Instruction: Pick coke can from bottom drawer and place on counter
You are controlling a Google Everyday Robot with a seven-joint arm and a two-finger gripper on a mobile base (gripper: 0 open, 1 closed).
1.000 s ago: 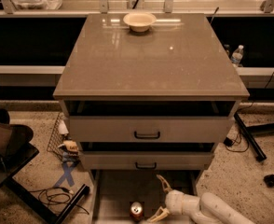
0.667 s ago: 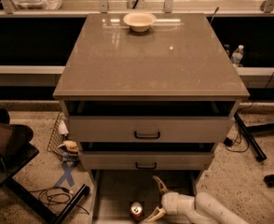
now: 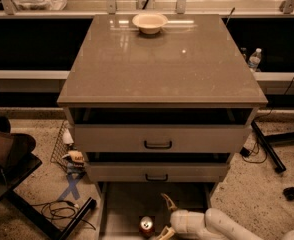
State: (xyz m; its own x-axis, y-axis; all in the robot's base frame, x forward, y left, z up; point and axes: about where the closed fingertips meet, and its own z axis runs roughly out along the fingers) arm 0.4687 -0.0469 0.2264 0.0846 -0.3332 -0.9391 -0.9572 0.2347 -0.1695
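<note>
Since the earlier frame, the pincer [image 3: 163,217] has edged left toward the coke can [image 3: 147,225], which has not moved. Its fingers are apart, with the can upright just beside their tips and unclamped. Both sit in the pulled-out bottom drawer [image 3: 124,204], below the tabletop's [image 3: 162,69] near edge. A bowl [image 3: 149,22] sits at the far edge.

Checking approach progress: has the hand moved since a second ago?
Yes. The hand has shifted left, closer to the coke can in the bottom drawer.
</note>
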